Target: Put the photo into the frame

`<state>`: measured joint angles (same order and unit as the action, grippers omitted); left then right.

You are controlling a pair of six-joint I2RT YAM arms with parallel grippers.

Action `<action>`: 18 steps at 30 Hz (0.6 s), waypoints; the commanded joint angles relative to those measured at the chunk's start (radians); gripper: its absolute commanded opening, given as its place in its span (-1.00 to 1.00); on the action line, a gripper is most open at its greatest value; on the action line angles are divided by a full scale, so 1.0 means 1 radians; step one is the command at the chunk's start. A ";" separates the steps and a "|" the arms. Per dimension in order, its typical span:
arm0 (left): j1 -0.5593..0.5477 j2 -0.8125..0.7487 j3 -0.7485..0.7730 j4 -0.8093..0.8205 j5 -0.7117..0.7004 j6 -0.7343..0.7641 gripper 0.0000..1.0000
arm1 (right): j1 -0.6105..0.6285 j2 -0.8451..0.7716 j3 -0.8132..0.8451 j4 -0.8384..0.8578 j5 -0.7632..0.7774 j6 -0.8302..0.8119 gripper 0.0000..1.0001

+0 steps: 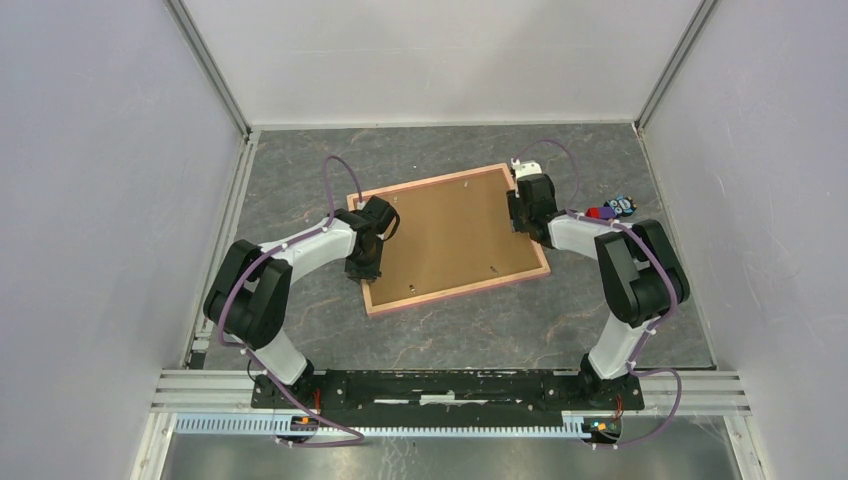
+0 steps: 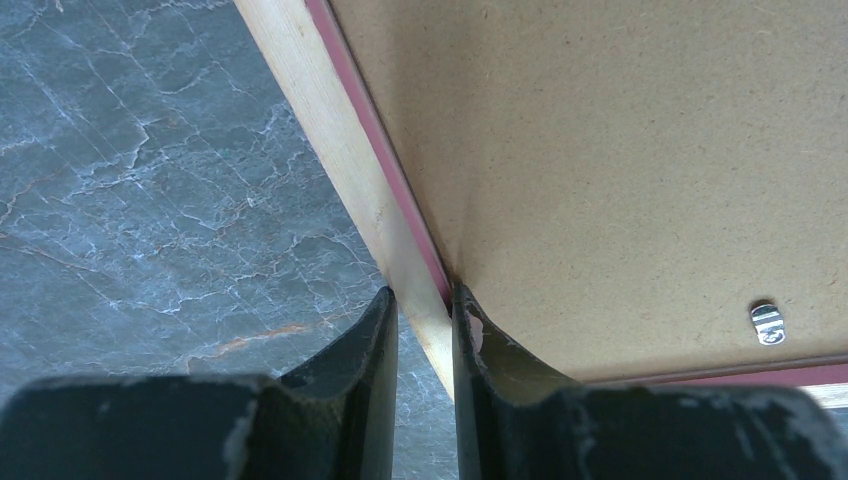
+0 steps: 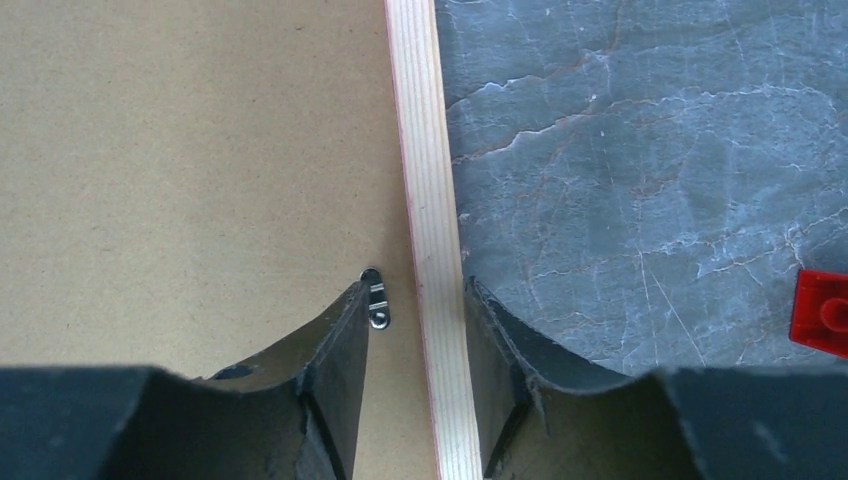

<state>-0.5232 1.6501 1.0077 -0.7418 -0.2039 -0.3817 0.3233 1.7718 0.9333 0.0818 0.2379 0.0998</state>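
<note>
The frame [image 1: 450,235] lies back up on the grey table, brown board inside a pink-edged pale wood rail. My left gripper [image 1: 362,268] is at its left side. In the left wrist view this gripper [image 2: 422,292] is shut on the frame's rail [image 2: 350,180], one finger outside it and one on the board. My right gripper [image 1: 517,215] is at the frame's right side. In the right wrist view it [image 3: 415,285] stands open astride the rail [image 3: 425,180], with a gap on the board side. The photo is hidden.
Small red and blue objects [image 1: 610,210] lie on the table just right of the frame, and a red block [image 3: 822,312] shows beside my right fingers. Metal turn clips [image 3: 377,300] [image 2: 766,323] sit on the board near the rail. White walls enclose the table.
</note>
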 commanded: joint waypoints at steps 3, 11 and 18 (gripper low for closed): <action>-0.002 -0.054 0.002 -0.032 -0.013 0.097 -0.96 | 0.010 0.037 0.019 -0.059 0.040 0.022 -0.20; -0.002 -0.053 0.005 -0.031 -0.013 0.093 -0.95 | 0.050 0.054 0.045 -0.140 0.111 0.083 -0.20; -0.002 -0.051 0.005 -0.031 -0.014 0.093 -0.96 | 0.058 0.074 0.074 -0.201 0.136 0.128 -0.54</action>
<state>-0.5228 1.6463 1.0073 -0.7502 -0.2085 -0.3813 0.3706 1.8107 0.9997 -0.0063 0.3771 0.1761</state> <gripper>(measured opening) 0.291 0.302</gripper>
